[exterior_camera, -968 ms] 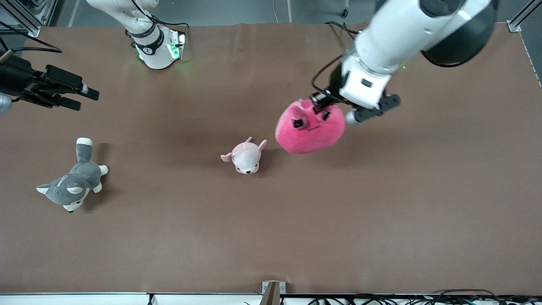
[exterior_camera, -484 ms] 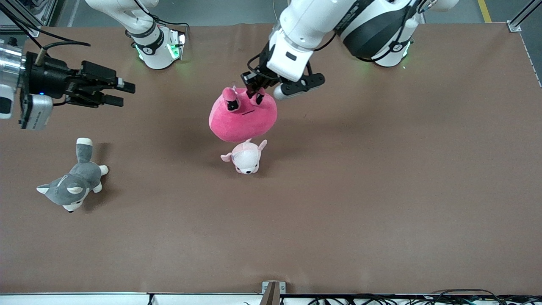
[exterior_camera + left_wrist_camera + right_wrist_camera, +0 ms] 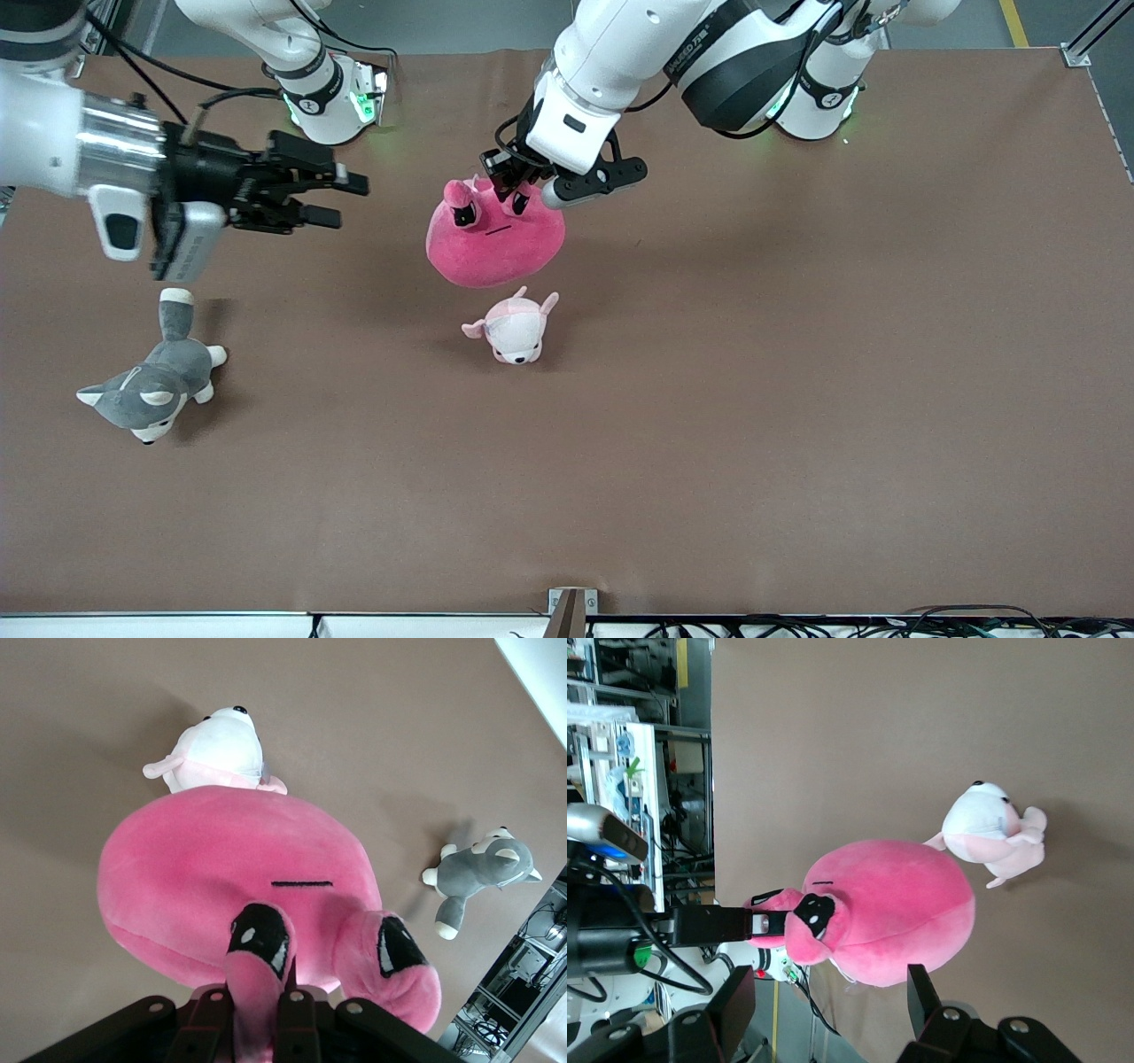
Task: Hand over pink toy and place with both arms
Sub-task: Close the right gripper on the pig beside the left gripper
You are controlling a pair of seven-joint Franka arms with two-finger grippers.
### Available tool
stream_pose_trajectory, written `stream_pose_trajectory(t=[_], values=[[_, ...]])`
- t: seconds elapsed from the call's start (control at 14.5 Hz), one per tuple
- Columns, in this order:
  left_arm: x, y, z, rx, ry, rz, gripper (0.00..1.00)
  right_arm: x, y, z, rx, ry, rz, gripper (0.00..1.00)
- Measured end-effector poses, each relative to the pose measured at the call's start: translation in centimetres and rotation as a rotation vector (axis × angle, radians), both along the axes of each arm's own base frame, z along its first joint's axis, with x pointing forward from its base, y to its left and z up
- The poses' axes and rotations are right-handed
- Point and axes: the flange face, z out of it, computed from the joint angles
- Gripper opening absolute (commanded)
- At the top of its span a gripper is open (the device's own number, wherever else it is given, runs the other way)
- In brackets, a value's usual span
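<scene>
The pink toy (image 3: 496,241), a round hot-pink plush with dark eyes, hangs in the air over the table's middle, above the small pale pink plush. My left gripper (image 3: 507,184) is shut on one of its eye stalks at the top; the left wrist view shows the toy (image 3: 230,877) with the stalk pinched between my fingers (image 3: 210,1028). My right gripper (image 3: 347,200) is open and empty, in the air beside the toy toward the right arm's end, pointing at it. The right wrist view shows the toy (image 3: 895,908) ahead of its open fingers (image 3: 920,988).
A small pale pink-and-white plush (image 3: 514,328) lies on the brown table just under the toy, nearer the front camera. A grey-and-white husky plush (image 3: 151,385) lies toward the right arm's end. The arm bases stand along the table's back edge.
My left gripper has carried the pink toy from the left arm's side to the table's middle. My right gripper has moved in toward the toy from the table's end.
</scene>
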Motion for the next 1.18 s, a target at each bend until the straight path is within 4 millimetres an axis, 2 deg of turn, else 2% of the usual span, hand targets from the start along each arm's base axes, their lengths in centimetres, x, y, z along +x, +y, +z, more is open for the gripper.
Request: stream_pose_trajectory(t=[0.28,0.55,0.97,1.11,1.18], values=[[0.2,0.0,-0.3,0.001,0.003,0.002,0.0,0.0,3.9,-2.8,-0.042,0.015,0.053,0.78],[0.3,0.0,-0.6,0.004,0.008,0.002,0.0,-0.8,7.6,-3.7,-0.08,-0.02,0.094,0.78],[0.3,0.0,-0.6,0.004,0.008,0.002,0.0,-1.3,9.4,-4.9,-0.157,-0.047,0.135,0.75],[0.3,-0.1,-0.6,0.004,0.008,0.002,0.0,-1.6,10.5,-5.2,-0.162,-0.057,0.146,0.69],[0.3,-0.1,-0.6,0.004,0.008,0.002,0.0,-1.7,10.9,-5.2,-0.163,-0.061,0.151,0.61]])
